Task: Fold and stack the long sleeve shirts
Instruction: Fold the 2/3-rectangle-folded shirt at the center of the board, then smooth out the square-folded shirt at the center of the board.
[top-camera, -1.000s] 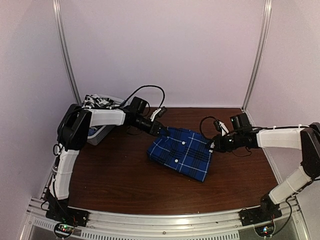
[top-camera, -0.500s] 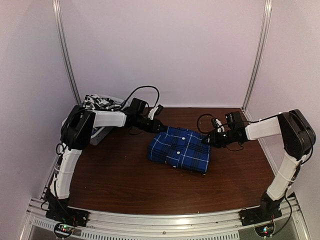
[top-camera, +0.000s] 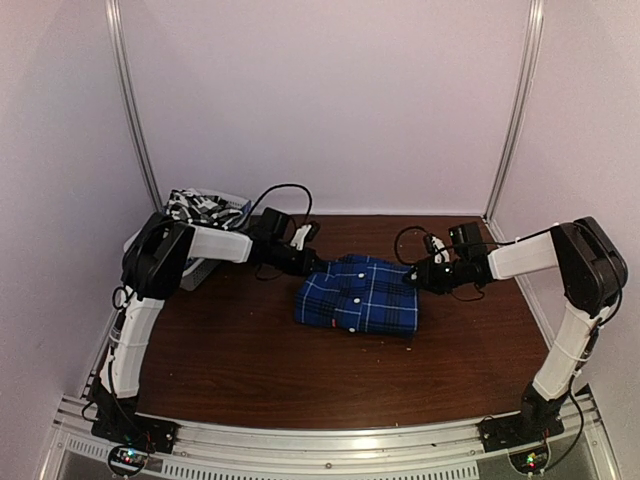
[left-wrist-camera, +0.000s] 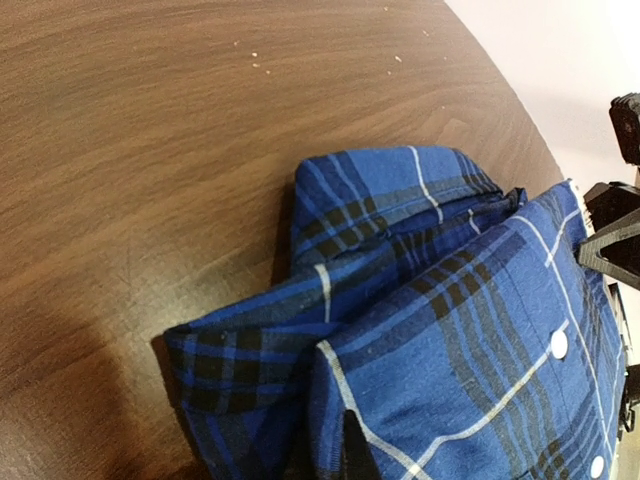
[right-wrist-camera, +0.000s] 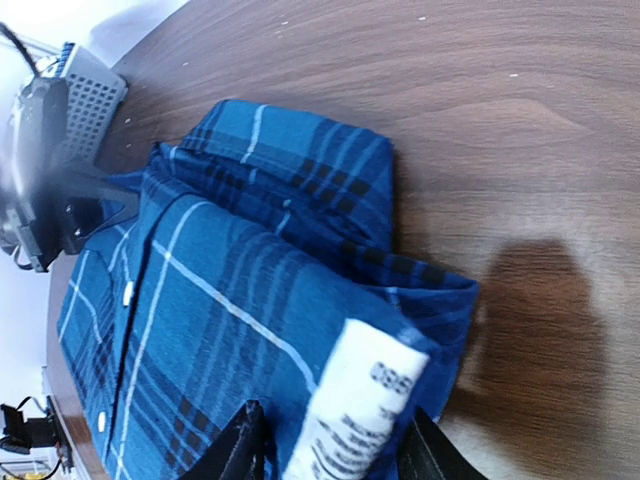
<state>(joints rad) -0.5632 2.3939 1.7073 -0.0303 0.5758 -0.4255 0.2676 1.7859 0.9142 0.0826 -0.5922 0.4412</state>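
The right gripper (top-camera: 411, 278) stands open at the right edge of the blue shirt (top-camera: 360, 296), beside its label (right-wrist-camera: 345, 410). The left gripper (top-camera: 318, 264) meets the left edge, grip unclear. The folded shirt lies mid-table (top-camera: 250, 360).

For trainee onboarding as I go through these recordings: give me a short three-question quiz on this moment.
1. True or false: the blue plaid shirt lies inside the white basket.
2. What sits between the fingers of the right tool? A) a white label B) a button C) bare wood
3. Which shirt is in the basket?
Key: 1 false, it lies on the table; 2 A; 3 the black-and-white checked shirt.
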